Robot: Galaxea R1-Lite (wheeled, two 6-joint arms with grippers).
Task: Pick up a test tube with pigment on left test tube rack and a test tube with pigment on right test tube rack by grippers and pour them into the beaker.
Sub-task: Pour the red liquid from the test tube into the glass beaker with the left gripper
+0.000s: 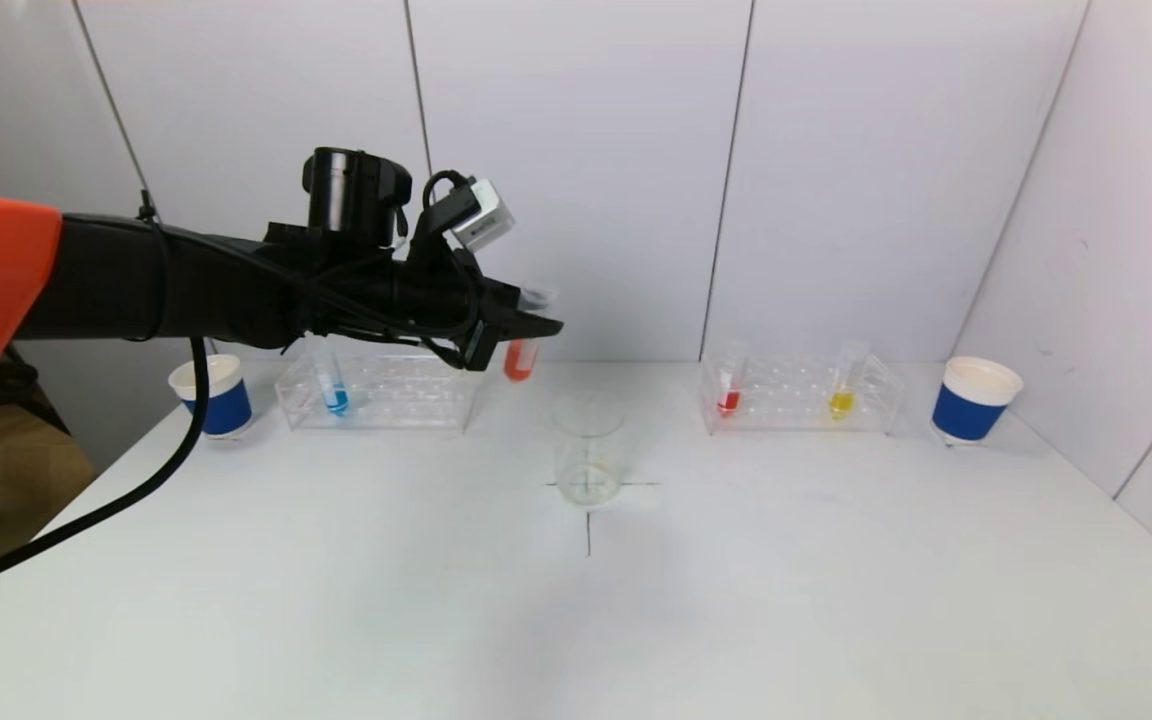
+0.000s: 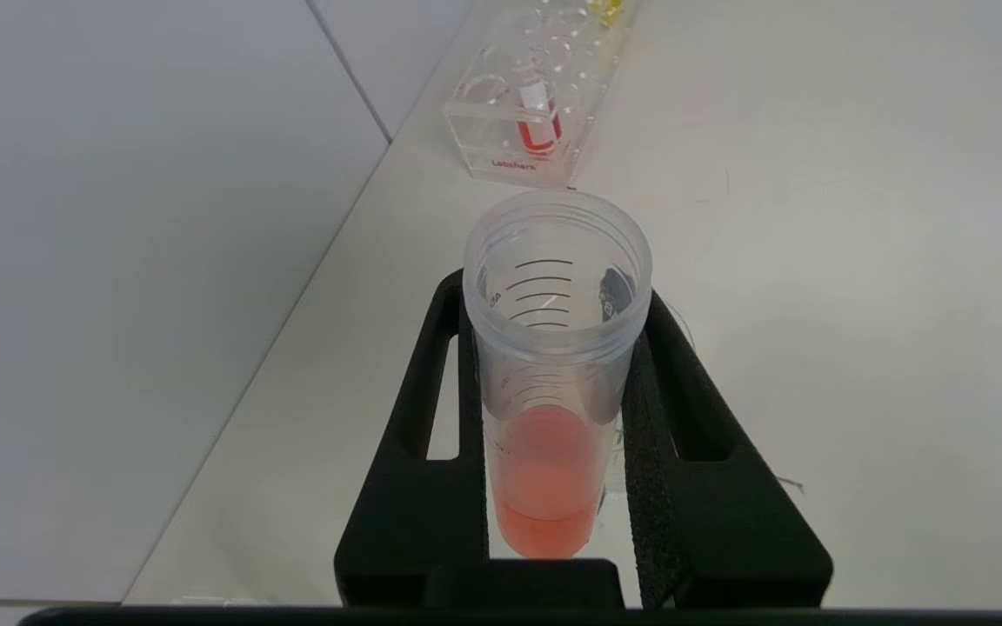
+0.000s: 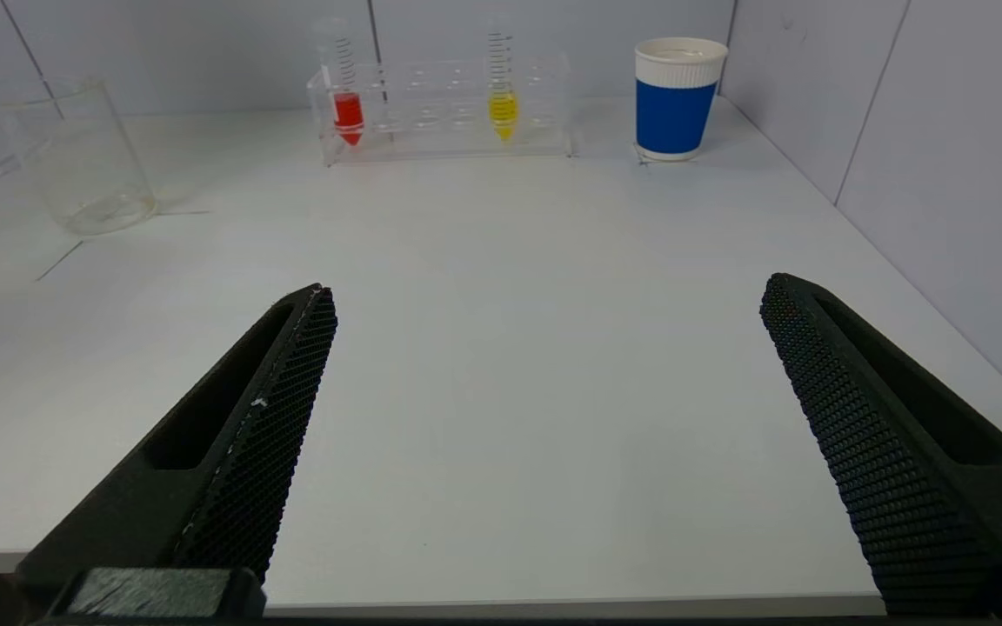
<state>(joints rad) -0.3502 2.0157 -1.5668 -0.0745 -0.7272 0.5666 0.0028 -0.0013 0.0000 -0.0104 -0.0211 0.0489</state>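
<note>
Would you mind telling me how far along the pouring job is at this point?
Done: the left hand has lifted an orange-red tube off the left rack. In hand: it holds that tube upright, behind and left of the beaker, which looks empty. Left: pouring it, then a tube from the right rack; the right hand is open and holds nothing.

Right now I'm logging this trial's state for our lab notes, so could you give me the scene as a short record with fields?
left gripper: shut on the orange-red tube, held upright in the air, behind and to the left of the beaker
right gripper: open, low over the table, holding nothing
beaker: on the table's cross mark, looks empty
left rack: one blue tube
right rack: red tube and yellow tube
blue cups: one outside each rack
</note>
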